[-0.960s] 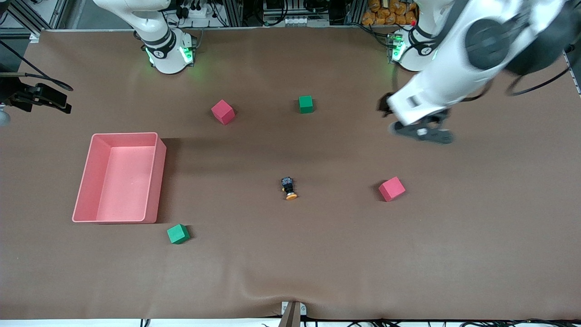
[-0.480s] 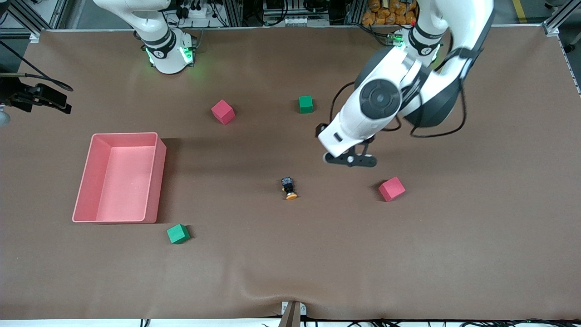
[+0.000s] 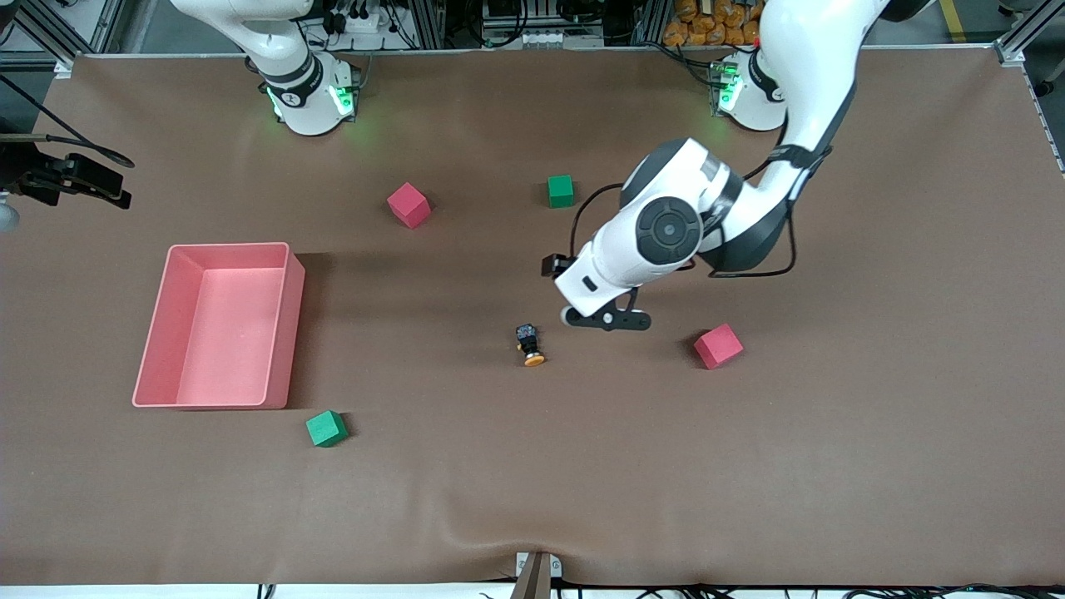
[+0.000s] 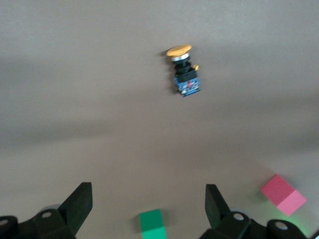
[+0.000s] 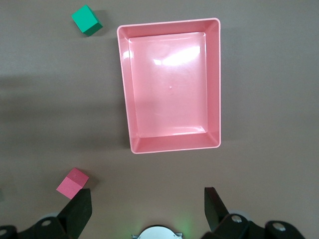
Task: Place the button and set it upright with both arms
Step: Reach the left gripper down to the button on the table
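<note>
Button [image 3: 530,344]: lying on its side near the middle of the desk [image 3: 532,499], orange cap pointing toward the front edge, black body toward the arms' edge.
Handling: judging it as light, rigid and prone to rolling on its round cap; smooth cap probably slipping under pads.
Grasp point: the blocky black body, across its flat sides, is looking safest.
Left end effector [image 3: 606,320]: hovering over the desk just beside the button, fingers spread, carrying nothing.
Right end effector [image 5: 147,211]: waiting high up on the arms' side of the pink tray [image 5: 214,79], fingers spread, carrying nothing.
</note>
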Robot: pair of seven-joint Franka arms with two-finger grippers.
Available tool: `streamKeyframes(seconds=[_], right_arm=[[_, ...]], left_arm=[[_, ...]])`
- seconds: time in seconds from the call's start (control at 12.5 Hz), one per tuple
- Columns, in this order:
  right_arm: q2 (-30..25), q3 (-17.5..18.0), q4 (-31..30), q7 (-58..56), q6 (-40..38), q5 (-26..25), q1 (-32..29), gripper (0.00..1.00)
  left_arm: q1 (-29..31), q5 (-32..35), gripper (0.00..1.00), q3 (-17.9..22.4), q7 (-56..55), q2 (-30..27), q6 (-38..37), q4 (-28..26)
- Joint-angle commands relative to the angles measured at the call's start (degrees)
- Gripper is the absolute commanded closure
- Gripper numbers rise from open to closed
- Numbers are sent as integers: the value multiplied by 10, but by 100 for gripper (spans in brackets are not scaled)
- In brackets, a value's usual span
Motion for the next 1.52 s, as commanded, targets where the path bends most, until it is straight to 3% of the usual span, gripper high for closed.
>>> streamKeyframes(seconds=[0.0,0.48,0.88,1.12,1.44], right_arm=[[3,1,6,-6,-1,4,-4,0],[6,1,5,-6,4,4,-3,0],[6,1,1,-6,4,4,-1,0],[6,1,1,-6,4,4,-3,0],[12,1,1,-6,6,4,-1,0]], left_arm=[[-19,-7,0,1,-25,52,25,49],[-54,-8,0,1,-54,139,141,75],[-64,-7,0,17,-9,183,219,78],[-93,-7,0,49,-16,200,231,78],[-93,-7,1,52,-76,208,236,78]])
